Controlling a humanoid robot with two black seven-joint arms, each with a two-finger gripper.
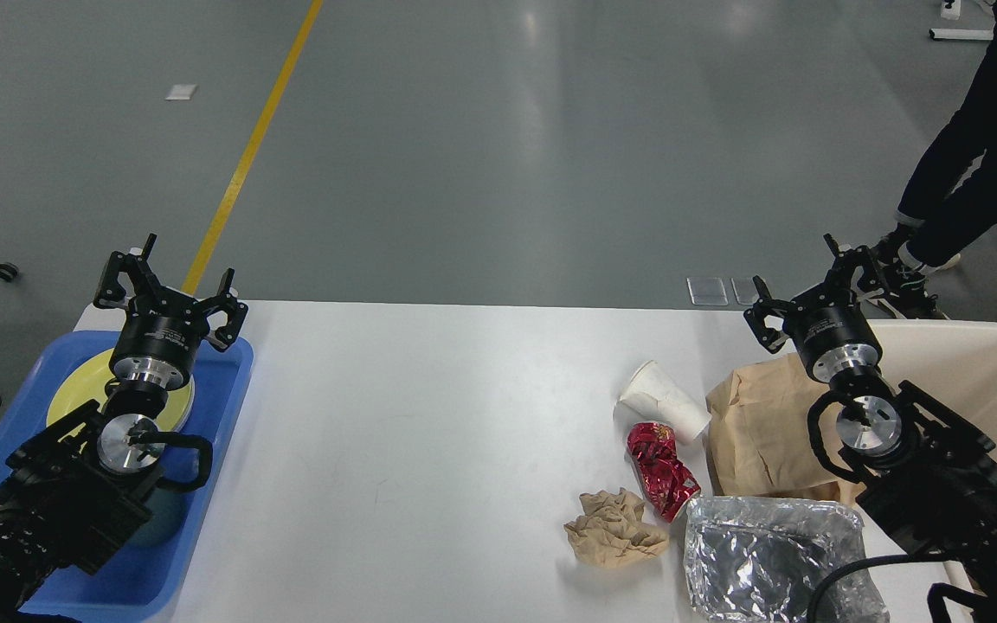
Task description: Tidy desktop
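While both arms hover over the desktop (447, 415), each of the two grippers stands with fingers spread apart and nothing held. One left gripper (168, 287) hangs above one blue tray (221, 415), with one yellow plate (83, 381) directly below it. One right gripper (814, 285) sits at the far right edge, just beside one cream bin (983, 363). Near and to its left lie five litter items: one brown paper bag (758, 424), one white paper cup (663, 400), one red wrapper (661, 472), one crumpled brown paper (613, 528), one foil tray (758, 554).
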